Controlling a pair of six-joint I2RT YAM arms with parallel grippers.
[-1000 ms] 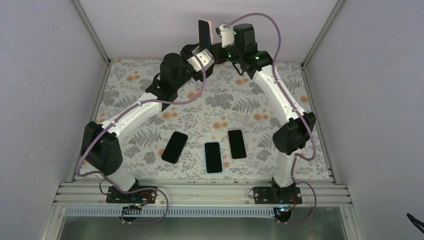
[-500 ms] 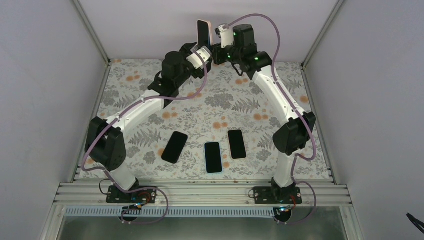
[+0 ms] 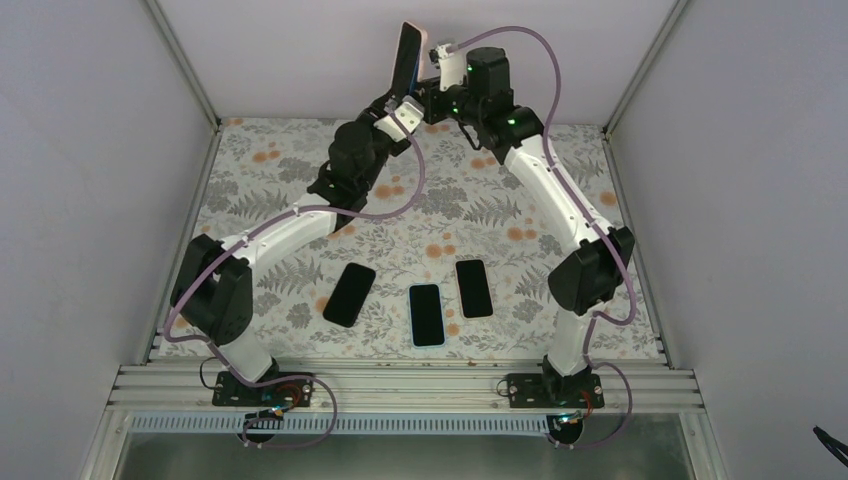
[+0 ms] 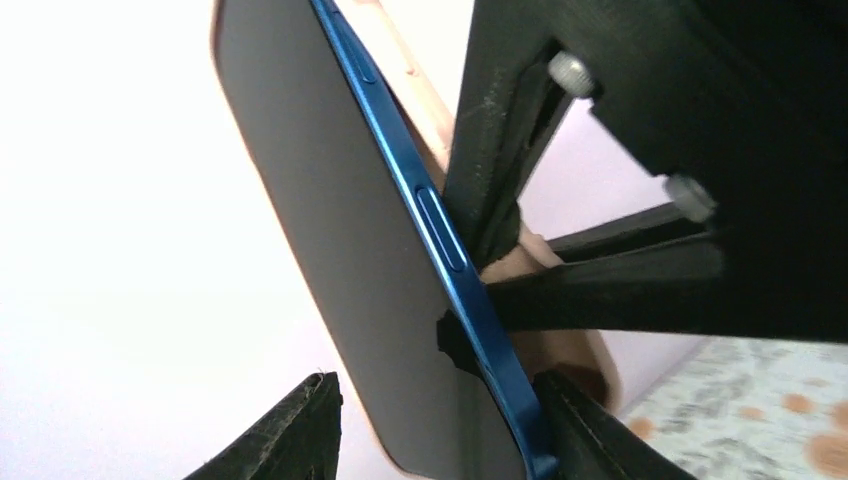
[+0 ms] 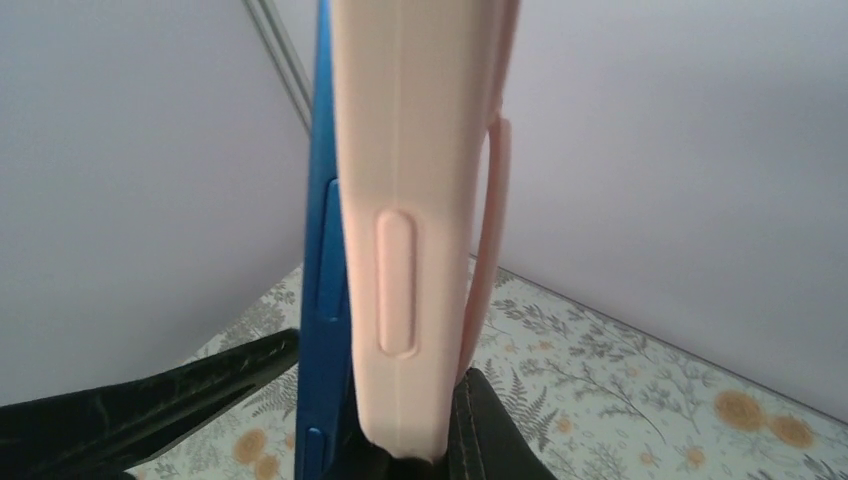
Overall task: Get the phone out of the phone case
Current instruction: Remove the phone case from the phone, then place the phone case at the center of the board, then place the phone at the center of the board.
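Phone (image 4: 330, 250) is up in the air at the top centre of the overhead view, high above the table (image 3: 250, 190), standing on end with a slight tilt. My left gripper (image 4: 437, 390) is closing around its lower end. One finger (image 4: 575, 425) is against the blue edge (image 4: 440, 230), but I cannot tell whether the other one touches.

My right gripper (image 4: 482, 272) comes in from the right of the frame, pinched on the peach case (image 5: 400, 200), and its 2 fingers meet on the loose lip.

Now the case, the only container here. 1 long side is already off: in the right wrist view the button bump sits clear of the blue edge, with the phone's own buttons bare beside it. Low in the left wrist view, peach wraps the bottom corner, so I judge that end seated. The phone is half in and half out.

To do this well, I must hold the left grip firm and steady. The right should roll the lip back and down toward that bottom corner rather than tug straight out. That case looks soft and will stretch before it lets go. A hard yank could slide the phone through my left fingers, and it is a long drop.

Low in the overhead frame, 3 spare phones (image 3: 426, 313) lie flat in a row. The middle one shows a pale rim, possibly a case.
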